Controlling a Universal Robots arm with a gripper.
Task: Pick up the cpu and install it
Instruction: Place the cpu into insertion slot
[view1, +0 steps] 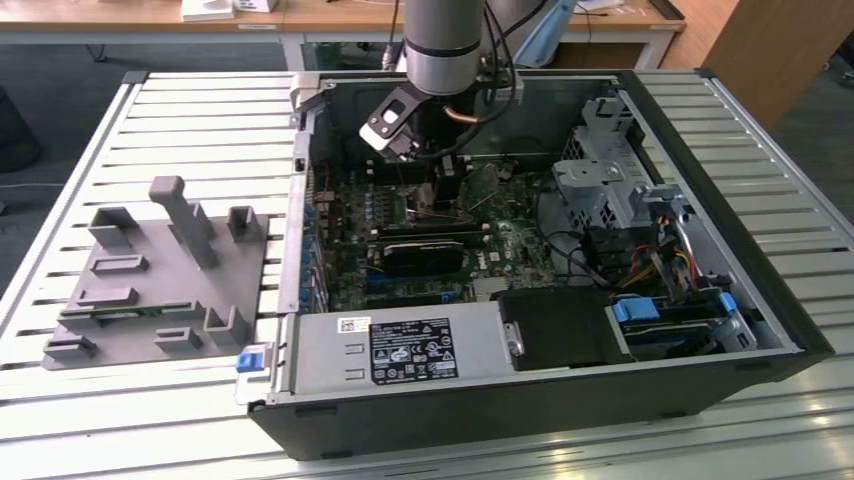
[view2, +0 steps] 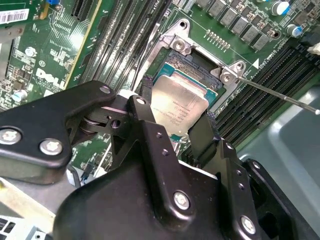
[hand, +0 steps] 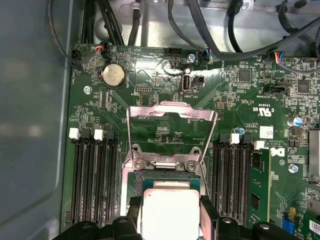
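Observation:
The cpu (view2: 179, 105), a silvery-grey square chip, lies between my two black fingers in both wrist views, at or just over the metal-framed socket (view2: 200, 52) on the green motherboard. My gripper (view2: 175, 120) is shut on the cpu (hand: 170, 210), one finger (hand: 134, 212) on each opposite edge. I cannot tell whether the chip is fully seated. The socket's load plate (hand: 172, 112) stands raised beyond the chip. In the exterior view my gripper (view1: 447, 185) reaches down into the open computer case (view1: 747, 290).
Memory slots (hand: 92, 180) run along both sides of the socket. Cables (hand: 175, 20) hang by the board's edge. A black card (view1: 420, 250), a drive cage (view1: 601, 175) and the power supply (view1: 400, 350) crowd the case. A grey tray (view1: 147, 290) lies at the exterior view's left.

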